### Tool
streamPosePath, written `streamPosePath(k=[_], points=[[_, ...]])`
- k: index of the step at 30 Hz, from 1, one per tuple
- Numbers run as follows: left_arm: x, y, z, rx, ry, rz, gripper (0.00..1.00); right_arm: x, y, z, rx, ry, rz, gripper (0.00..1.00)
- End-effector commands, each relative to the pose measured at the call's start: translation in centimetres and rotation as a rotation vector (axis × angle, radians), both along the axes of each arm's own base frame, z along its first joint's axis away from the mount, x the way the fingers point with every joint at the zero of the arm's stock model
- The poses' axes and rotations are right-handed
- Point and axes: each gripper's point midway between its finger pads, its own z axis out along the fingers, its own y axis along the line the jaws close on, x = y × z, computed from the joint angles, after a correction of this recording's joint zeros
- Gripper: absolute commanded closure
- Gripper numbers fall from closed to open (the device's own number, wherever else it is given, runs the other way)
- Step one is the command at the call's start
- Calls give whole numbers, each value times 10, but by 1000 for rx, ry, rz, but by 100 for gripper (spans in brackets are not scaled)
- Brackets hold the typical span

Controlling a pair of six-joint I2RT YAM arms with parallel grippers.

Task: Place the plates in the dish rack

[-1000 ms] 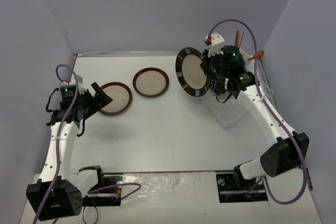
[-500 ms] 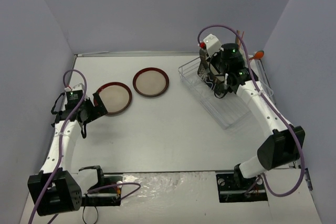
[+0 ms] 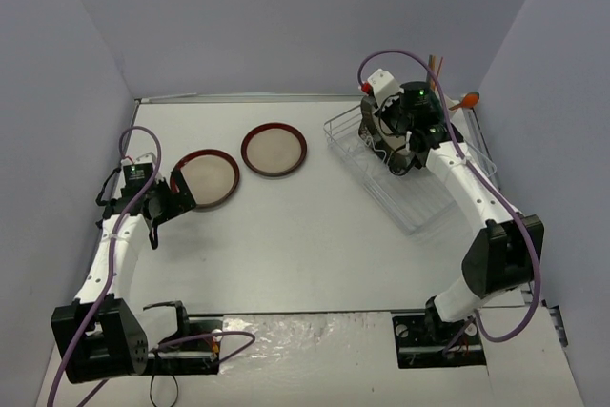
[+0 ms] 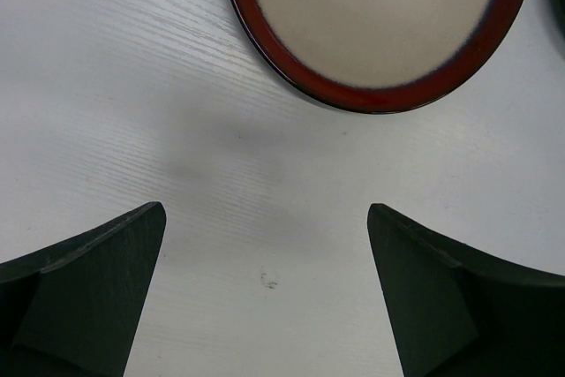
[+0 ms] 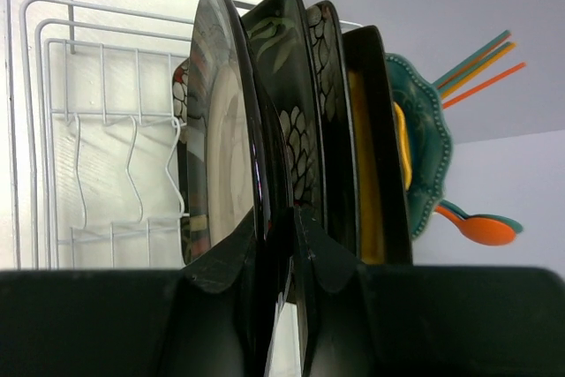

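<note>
Two round cream-centred plates with red-brown rims lie flat on the table, one at the left (image 3: 207,178) and one further back (image 3: 274,149). My left gripper (image 3: 179,193) hovers open just beside the left plate's near-left rim. In the left wrist view that plate (image 4: 380,15) sits ahead of the open left gripper (image 4: 267,214), with only bare table between the fingers. My right gripper (image 3: 379,140) is inside the dish rack (image 3: 419,207). There the right gripper (image 5: 287,218) is shut on the rim of a striped-black round plate (image 5: 225,147) standing on edge beside several upright plates (image 5: 327,112).
Behind the held plate stand black floral square plates, a black and amber one (image 5: 366,130) and a teal scalloped one (image 5: 428,165). White rack wires (image 5: 88,130) lie to the left of the held plate. An orange spoon (image 5: 481,229) and straws (image 5: 481,64) stick up at the rack's far corner.
My right arm swung the striped-black plate from above the table down into the rack, where it now stands on edge. My left gripper shifted slightly and stays open beside the left plate.
</note>
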Motion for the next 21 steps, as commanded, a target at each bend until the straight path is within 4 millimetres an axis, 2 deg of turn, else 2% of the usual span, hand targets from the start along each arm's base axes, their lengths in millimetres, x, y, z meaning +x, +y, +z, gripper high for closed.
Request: streamPosePath(k=[1, 6, 13, 18, 21], points=[[17, 5, 16, 29, -60, -4, 3, 33, 9, 57, 89, -234, 33, 100], [16, 5, 16, 32, -61, -5, 3, 40, 19, 42, 131, -201, 56, 99], [16, 6, 16, 32, -58, -4, 3, 45, 16, 21, 178, -164, 27, 84], [16, 5, 15, 29, -54, -4, 3, 44, 9, 20, 203, -166, -3, 65], [16, 5, 15, 25, -55, -1, 3, 39, 5, 37, 215, -199, -15, 50]])
